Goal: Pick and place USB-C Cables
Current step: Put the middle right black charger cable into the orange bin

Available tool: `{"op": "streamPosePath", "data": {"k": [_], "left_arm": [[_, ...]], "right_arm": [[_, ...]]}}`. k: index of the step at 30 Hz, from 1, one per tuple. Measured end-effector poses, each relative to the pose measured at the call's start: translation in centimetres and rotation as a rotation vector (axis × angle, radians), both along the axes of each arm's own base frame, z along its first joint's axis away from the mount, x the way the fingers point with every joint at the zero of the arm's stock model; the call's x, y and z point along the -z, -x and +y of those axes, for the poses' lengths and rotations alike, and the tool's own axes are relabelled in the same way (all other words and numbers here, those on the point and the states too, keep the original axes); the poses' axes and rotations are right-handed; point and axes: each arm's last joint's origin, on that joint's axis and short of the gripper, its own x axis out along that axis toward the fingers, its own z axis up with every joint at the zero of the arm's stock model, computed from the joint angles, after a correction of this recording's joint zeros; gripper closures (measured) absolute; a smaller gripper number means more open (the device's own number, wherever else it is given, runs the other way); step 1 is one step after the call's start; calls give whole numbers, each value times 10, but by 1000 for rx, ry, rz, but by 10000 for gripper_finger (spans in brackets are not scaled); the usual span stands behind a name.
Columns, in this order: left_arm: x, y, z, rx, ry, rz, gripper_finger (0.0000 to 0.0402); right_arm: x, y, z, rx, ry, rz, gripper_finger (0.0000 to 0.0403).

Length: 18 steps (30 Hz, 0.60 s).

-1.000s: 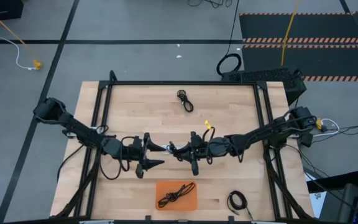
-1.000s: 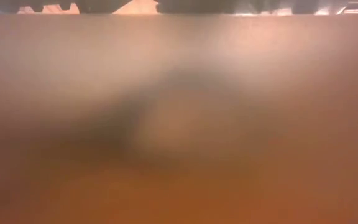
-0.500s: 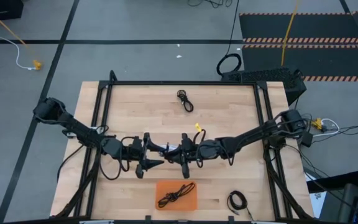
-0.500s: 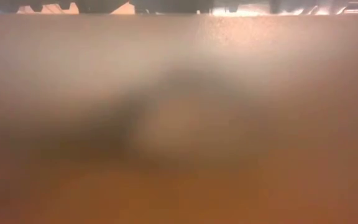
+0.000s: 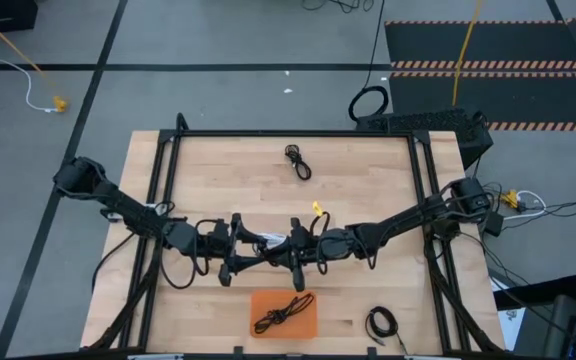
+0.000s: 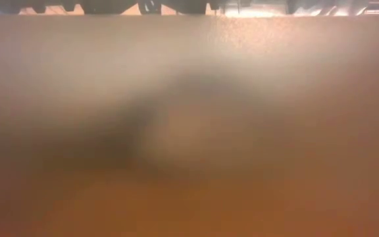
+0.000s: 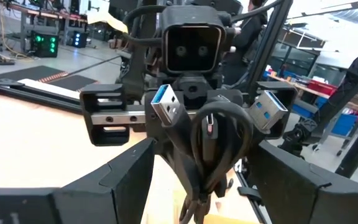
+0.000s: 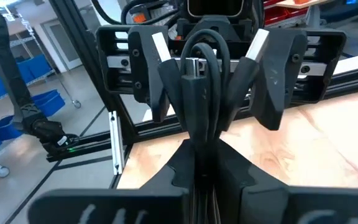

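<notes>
My right gripper [image 5: 274,252] [image 8: 199,148] is shut on a black USB-C cable [image 8: 197,81] [image 7: 219,140], a small looped bundle held above mid-table. Two silver plugs with blue insides [image 7: 168,104] show beside the loop. My left gripper [image 5: 256,252] [image 7: 204,152] faces it, open, with one finger [image 8: 146,68] on each side of the loop, not touching. A second black cable [image 5: 284,311] lies in the orange tray [image 5: 306,325]. Two more black cables lie on the table, one far [image 5: 298,162] and one near right [image 5: 381,323]. My right gripper pinches the black cable bundle between its two fingers at the end opposite the loop [image 8: 199,127]. It comes level from the table's right. The loop sticks out past the fingertips toward my left gripper, and the cable is lifted clear of the table.
The orange tray sits at the table's near edge, just nearer than the two grippers. A black frame [image 5: 288,134] runs round the table. A larger black cable ring [image 5: 369,103] lies on the floor beyond the far right corner. An orange-brown blur [image 6: 189,131] fills the low view.
My right gripper has moved toward the table's left, carrying the black cable up to my left gripper. The loop now stands between the left gripper's open fingers.
</notes>
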Motion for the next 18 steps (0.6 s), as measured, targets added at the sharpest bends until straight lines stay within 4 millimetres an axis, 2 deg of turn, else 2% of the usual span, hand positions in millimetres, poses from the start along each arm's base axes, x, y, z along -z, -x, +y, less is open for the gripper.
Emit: {"op": "streamPosePath", "data": {"k": [12, 15, 18], "left_arm": [[0, 1, -1, 19, 41, 2, 149], [-1, 1, -2, 28, 42, -3, 172], [-1, 0, -1, 28, 40, -9, 219]], "right_arm": [[-1, 2, 6, -13, 5, -10, 385], [-1, 2, 6, -13, 6, -14, 385], [-1, 2, 6, -12, 11, -16, 385]]}}
